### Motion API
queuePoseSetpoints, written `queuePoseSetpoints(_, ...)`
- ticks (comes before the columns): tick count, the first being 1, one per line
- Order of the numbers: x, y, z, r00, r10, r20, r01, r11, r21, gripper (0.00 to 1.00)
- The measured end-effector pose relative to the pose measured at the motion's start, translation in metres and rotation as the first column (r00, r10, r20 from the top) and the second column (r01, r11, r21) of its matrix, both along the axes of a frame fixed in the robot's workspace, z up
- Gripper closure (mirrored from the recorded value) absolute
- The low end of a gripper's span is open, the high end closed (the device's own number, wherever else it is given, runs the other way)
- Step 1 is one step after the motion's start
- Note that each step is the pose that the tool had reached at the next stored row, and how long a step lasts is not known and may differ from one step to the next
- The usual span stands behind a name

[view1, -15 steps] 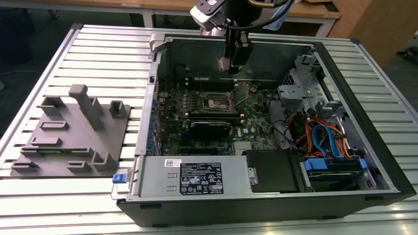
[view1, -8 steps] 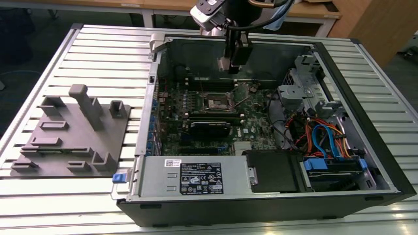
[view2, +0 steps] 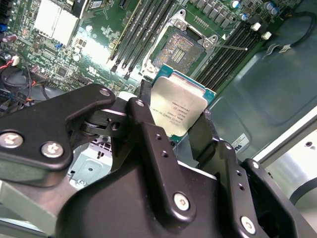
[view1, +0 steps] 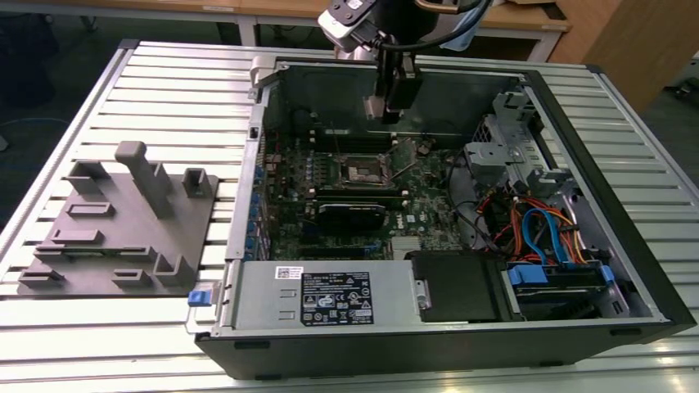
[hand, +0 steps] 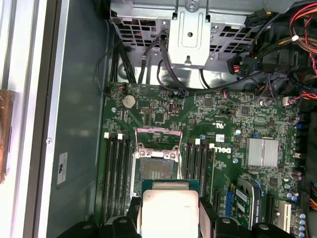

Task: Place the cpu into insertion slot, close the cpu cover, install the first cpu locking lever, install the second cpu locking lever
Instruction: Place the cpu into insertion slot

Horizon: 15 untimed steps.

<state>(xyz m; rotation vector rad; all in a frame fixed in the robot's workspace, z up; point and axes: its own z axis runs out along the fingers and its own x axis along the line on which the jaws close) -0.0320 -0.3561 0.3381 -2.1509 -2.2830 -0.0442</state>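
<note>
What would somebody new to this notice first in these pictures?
The silvery cpu pinched in the black gripper, held clear of the bare insertion slot on the green motherboard. Then the opened computer case lying on the slatted table, with bright cables bundled at the exterior view's right.

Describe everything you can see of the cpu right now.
The cpu is a small flat square chip, silvery-grey metal top with faint print, on a green-edged base. The gripper holds it by two opposite edges between black fingers, up over the green motherboard. It is not seated: the insertion slot lies open, apart from it.
</note>
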Motion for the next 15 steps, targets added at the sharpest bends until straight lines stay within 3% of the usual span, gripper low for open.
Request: queuePoseSetpoints(15,0.0000,-0.0001,-0.0021,1.0000,0.000,0.0000,0.000,1.0000,0.0000,0.46)
